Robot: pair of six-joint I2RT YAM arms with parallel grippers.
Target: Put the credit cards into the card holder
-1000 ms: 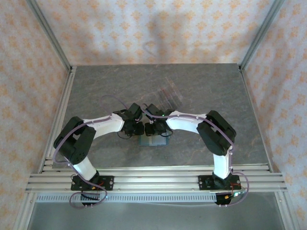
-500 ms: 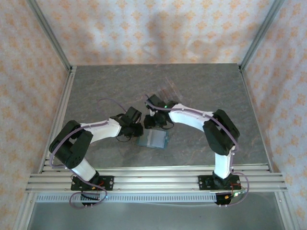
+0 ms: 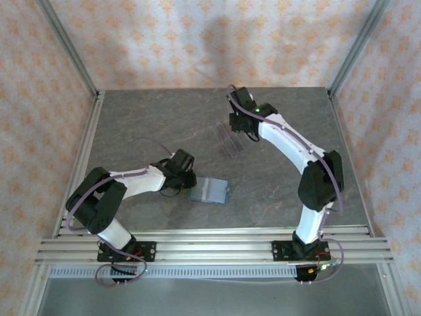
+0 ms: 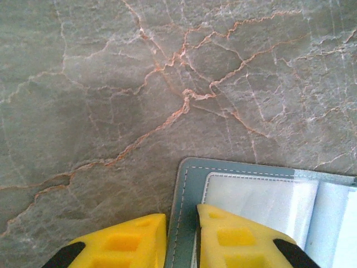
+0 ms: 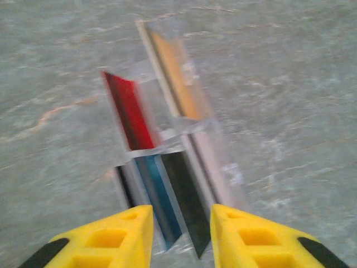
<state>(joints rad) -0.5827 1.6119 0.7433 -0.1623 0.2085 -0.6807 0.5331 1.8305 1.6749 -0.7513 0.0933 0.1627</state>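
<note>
my left gripper (image 4: 181,219) is clamped on the left edge of the card holder (image 4: 262,195). one yellow finger sits outside the grey-teal cover and the other lies over the clear sleeve inside. the card holder lies open and flat on the marbled table (image 4: 111,84), with its stitched corner just beyond my fingertips. seen from above, that gripper (image 3: 191,179) meets the card holder (image 3: 209,190) at its left side.

my right gripper (image 5: 181,215) is well apart from the card holder, out past it toward the back of the table. its fingers are spread and nothing is pinched between them. it hangs over a clear rack (image 5: 223,167) that stands beyond the card holder. the credit cards (image 5: 167,184) stand on edge in the rack's slots: a red card (image 5: 129,111) and an orange card (image 5: 175,75) farther from my fingers, a blue card (image 5: 159,198) and a black card (image 5: 187,201) just in front of them. this view is blurred, so i cannot tell whether my fingers touch the rack.
</note>
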